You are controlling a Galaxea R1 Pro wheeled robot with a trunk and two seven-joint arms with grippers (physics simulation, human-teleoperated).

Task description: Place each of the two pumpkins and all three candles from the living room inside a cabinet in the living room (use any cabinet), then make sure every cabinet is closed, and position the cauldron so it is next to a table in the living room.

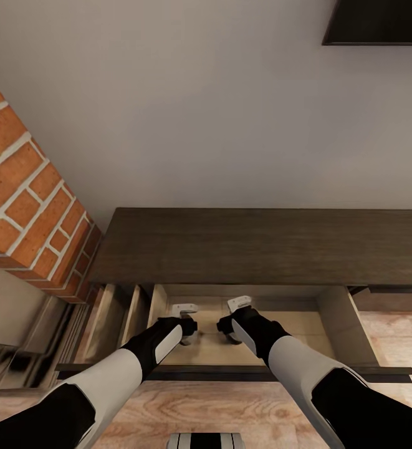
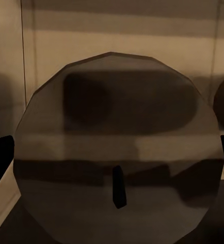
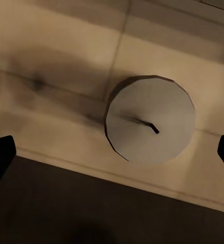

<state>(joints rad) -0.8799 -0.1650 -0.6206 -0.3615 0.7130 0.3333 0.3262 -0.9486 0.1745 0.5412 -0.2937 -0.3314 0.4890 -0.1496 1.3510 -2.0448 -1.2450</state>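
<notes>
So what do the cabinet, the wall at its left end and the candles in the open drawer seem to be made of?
The cabinet looks like dark-brown wood with a matt finish: faint grain runs along its top. Its open drawer is paler inside, perhaps light wood. The wall is red brick with pale mortar lines. The candle looks like dull tan wax, with a thin dark wick on its flat top.

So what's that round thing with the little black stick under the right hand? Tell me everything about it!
It is a candle: a short, squat stub with a flat, round, many-sided top, pale tan-grey, waxy-looking. A thin dark wick leans from its middle. It stands upright on the pale wooden floor of the open drawer in the dark-brown cabinet. The right gripper hangs above it, fingers spread wide to either side, not touching it.
</notes>
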